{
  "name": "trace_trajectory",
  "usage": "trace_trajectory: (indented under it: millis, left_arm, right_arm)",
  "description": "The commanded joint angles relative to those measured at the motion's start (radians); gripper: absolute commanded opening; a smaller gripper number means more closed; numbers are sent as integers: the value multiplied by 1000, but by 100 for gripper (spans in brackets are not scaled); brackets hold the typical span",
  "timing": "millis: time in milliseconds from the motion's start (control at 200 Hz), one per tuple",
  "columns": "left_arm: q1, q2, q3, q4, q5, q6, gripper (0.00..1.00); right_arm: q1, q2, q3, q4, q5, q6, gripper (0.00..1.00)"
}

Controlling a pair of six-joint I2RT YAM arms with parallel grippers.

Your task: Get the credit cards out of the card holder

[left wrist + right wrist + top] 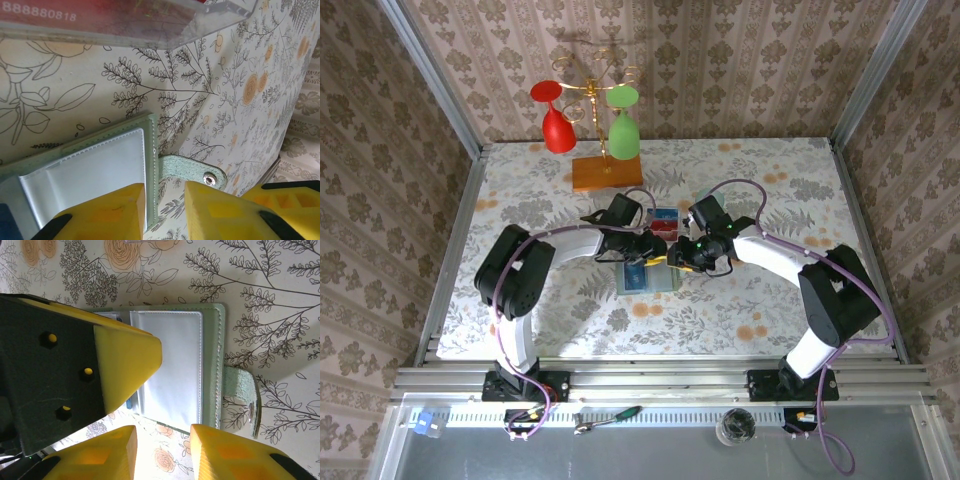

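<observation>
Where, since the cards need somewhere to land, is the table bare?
Bare cloth runs along the near edge in front of the card holder, and at the far right corner. The centre is crowded: holder, clear box, wooden slab behind.

On my screens the tablecloth [520,180] is white, with dark line-drawn leaves and orange flowers. The card holder [175,370] is pale mint green at its border and silvery blue-grey inside. The left gripper [165,190] and right gripper [162,430] are yellow. At the upper left of the left wrist view, a red card [75,10] bears white digits. The walls [720,60] are beige damask.
</observation>
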State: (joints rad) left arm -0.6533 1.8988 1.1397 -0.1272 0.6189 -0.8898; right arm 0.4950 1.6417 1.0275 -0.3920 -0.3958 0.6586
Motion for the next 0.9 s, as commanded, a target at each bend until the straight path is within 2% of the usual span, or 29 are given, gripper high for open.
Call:
trace_trajectory:
  millis: [0,105,465,895]
  left_arm:
    - [10,-7,4,-15,18,5,25]
    - [24,-28,-22,-11,16,5,20]
    - [76,-125,-147,-3,-3,20,14]
    - [142,-247,-321,37,-25,13,14]
  right_arm:
    - [-3,-8,20,-8,6,12,34]
    - [-3,0,14,1,-4,19,34]
    - [39,72,46,42,-32,53,33]
    - [101,192,157,26,-55,55,32]
